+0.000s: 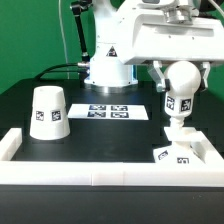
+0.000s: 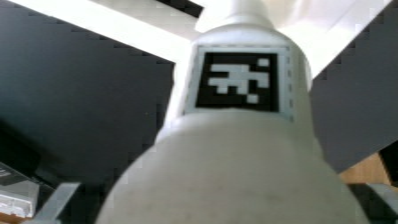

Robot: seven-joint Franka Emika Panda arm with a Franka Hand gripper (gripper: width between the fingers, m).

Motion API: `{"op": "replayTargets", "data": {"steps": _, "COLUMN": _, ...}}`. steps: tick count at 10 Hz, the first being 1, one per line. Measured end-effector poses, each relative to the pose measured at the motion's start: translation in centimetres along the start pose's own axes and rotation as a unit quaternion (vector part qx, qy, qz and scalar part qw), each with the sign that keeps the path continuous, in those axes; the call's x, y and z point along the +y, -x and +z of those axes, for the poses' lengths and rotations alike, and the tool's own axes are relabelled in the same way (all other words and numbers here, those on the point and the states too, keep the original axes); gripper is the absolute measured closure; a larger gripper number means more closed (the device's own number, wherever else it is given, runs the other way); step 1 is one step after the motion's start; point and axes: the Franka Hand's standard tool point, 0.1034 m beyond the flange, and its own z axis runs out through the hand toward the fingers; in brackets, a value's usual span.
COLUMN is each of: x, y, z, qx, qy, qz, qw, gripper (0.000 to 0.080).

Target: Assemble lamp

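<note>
Now my gripper (image 1: 181, 77) clamps the bulb (image 1: 180, 100) upright; I must hold it vertical and lower it straight into the base (image 1: 186, 153) directly below the gripper.

The desk (image 1: 100, 137) is black, edged by a white rim (image 1: 90, 172). The marker board (image 1: 108, 111) is white, printed with two rows of black-and-white square tags. To the exterior view's left of the marker board, the shade (image 1: 48, 110) is white with a black-and-white square marker. To that view's right of it, the bulb (image 1: 181, 85) is white with a similar marker, and the base (image 1: 190, 152) is white with black tags. Behind the marker board the backdrop (image 1: 30, 40) is green.
</note>
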Motion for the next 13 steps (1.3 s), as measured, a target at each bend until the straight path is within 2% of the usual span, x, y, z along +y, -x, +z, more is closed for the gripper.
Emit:
{"op": "replayTargets", "data": {"steps": 6, "x": -0.9, "y": 0.5, "z": 0.4, "qx": -0.006, "qy": -0.005, "qz": -0.004, "qw": 1.0, "gripper": 0.0223}}
{"op": "replayTargets", "data": {"steps": 11, "x": -1.3, "y": 1.6, "z": 1.6, "qx": -0.017, "qy": -0.009, "qz": -0.003, "qw": 1.0, "gripper": 0.0223}}
{"op": "replayTargets", "data": {"steps": 13, "x": -1.0, "y": 1.6, "z": 1.8, "qx": -0.006, "qy": -0.001, "qz": -0.003, "qw": 1.0, "gripper": 0.0223}}
